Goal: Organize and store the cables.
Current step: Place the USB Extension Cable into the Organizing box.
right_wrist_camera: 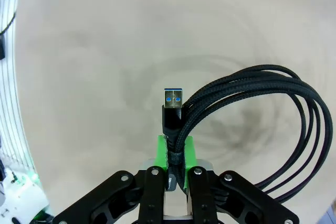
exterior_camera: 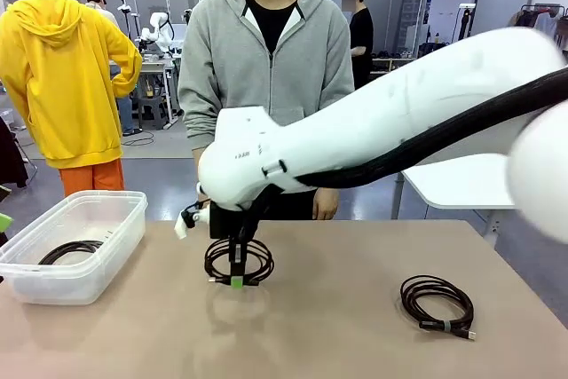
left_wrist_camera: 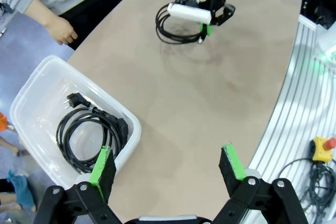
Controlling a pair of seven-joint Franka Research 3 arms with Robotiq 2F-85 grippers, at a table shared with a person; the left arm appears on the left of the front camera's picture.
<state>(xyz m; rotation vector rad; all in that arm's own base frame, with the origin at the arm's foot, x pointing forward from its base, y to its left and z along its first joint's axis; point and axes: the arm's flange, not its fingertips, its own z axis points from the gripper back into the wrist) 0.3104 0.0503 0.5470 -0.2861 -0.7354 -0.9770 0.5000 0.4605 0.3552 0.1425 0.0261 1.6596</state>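
**One cable binned, one in the jaws, one waiting**

Landmark is the clear plastic bin [exterior_camera: 85, 216] at the robot's left end of the bench [exterior_camera: 337, 343].

Done: one black coiled cable [left_wrist_camera: 86, 132] already lies flat inside the bin, its plug end toward the bin's far wall.

In hand: the right arm reaches across the middle. Its right jaws are closed on the second coil [exterior_camera: 240, 260], a short way from the bin toward the bench centre. They pinch the wound strands right by the USB plug [right_wrist_camera: 172, 103], which sticks up past the green pads [right_wrist_camera: 189, 148]. The loop hangs off to one side of the jaws. It looks just clear of the bench, with a shadow under it, but I cannot tell for sure whether its low edge touches.

Left: the third coil [exterior_camera: 437, 303] lies flat on the bench, well apart from the bin at the opposite end, untouched.

The left jaws stand wide open with nothing between them, hovering above the bin's near corner and the bare bench beside it.

A person [exterior_camera: 266, 51] stands across the bench beyond the bin, hands down and not on any cable.

Judgement: roughly a third stored. The second coil needs carrying over to the bin and dropping in, then the far coil needs fetching.
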